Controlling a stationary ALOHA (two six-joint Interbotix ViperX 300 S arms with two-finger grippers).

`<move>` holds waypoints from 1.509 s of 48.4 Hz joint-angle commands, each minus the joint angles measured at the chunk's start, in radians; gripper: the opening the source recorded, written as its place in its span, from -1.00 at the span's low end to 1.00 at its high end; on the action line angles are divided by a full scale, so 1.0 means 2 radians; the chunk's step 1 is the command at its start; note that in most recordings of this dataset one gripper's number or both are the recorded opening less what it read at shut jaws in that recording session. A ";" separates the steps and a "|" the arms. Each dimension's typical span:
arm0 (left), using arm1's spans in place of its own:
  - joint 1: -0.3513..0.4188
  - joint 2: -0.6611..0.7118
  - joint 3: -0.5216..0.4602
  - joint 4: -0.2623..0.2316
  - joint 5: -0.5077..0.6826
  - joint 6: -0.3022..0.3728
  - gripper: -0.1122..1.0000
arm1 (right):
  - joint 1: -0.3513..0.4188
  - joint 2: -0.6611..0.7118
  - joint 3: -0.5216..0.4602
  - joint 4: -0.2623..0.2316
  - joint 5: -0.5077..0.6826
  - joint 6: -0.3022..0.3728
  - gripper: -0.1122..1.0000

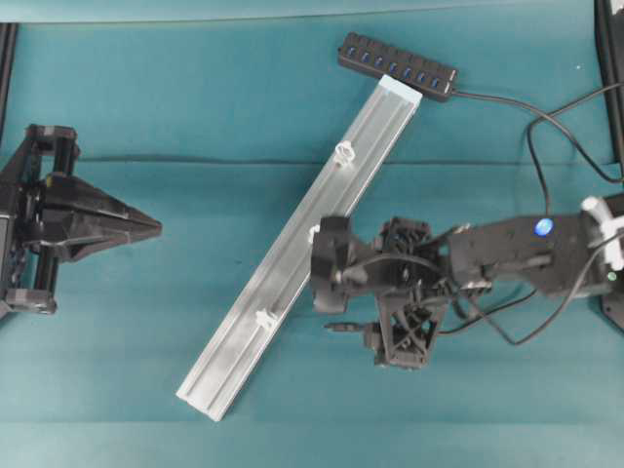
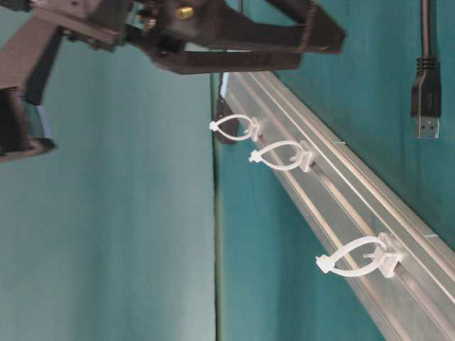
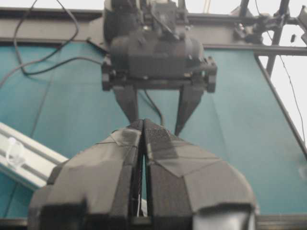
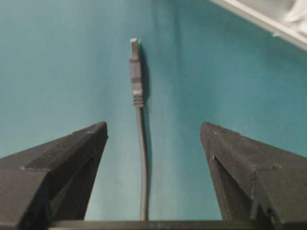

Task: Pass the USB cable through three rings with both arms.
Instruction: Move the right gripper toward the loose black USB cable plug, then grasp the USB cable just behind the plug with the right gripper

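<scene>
The right claw (image 4: 153, 139) stands wide open, holding nothing, with its two black fingers (image 4: 62, 158) on either side of the USB cable (image 4: 142, 163). The cable lies on the teal table (image 4: 57, 57) and runs straight up the middle of the gap in the wrist view, so the claw seems lined up to close across the cord a little behind the plug (image 4: 135, 72). That would leave the plug sticking out in front as a free tip for threading. No finger touches the cable yet.

The cable's long axis here runs along the claw's own reach, and the plug points away from the wrist. From overhead, the plug end (image 1: 336, 329) shows just left of the right claw (image 1: 385, 336), pointing toward the silver rail (image 1: 292, 244) and lying near its lower stretch. The rest of the cord loops back to the right, up to the black hub (image 1: 398, 66) at the rail's top end.

The rail lies on a slant across the table and carries the three rings (image 1: 343, 152), spaced along it. In the table-level view each white loop (image 2: 355, 259) stands out sideways from the rail, and none has a cable through it, so the threading has not begun.

The left claw (image 1: 151, 229) is clenched shut and empty, well apart from the rail at the left edge. It points toward the middle, likely waiting to take the plug once it comes through a ring.
</scene>
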 commanded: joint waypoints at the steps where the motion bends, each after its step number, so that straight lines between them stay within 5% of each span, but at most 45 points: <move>1: -0.002 0.001 -0.013 0.002 -0.005 0.000 -0.82 | 0.009 0.025 -0.005 -0.004 -0.003 0.002 0.74; 17: -0.002 0.001 -0.011 0.002 -0.004 0.000 -0.82 | 0.028 0.089 -0.030 -0.016 -0.018 -0.002 0.73; 44: -0.004 0.005 -0.008 0.002 -0.004 0.000 -0.82 | 0.018 0.086 -0.005 -0.021 -0.023 0.002 0.67; 53: -0.004 0.005 -0.008 0.002 -0.005 -0.001 -0.82 | 0.018 0.087 -0.005 -0.020 -0.021 0.003 0.32; 65: -0.005 0.004 -0.008 0.002 -0.006 -0.001 -0.82 | 0.018 0.091 -0.009 -0.020 -0.014 0.004 -0.62; 73: -0.005 0.005 -0.008 0.002 -0.007 -0.001 -0.82 | 0.018 0.091 -0.009 -0.020 -0.014 0.004 -0.67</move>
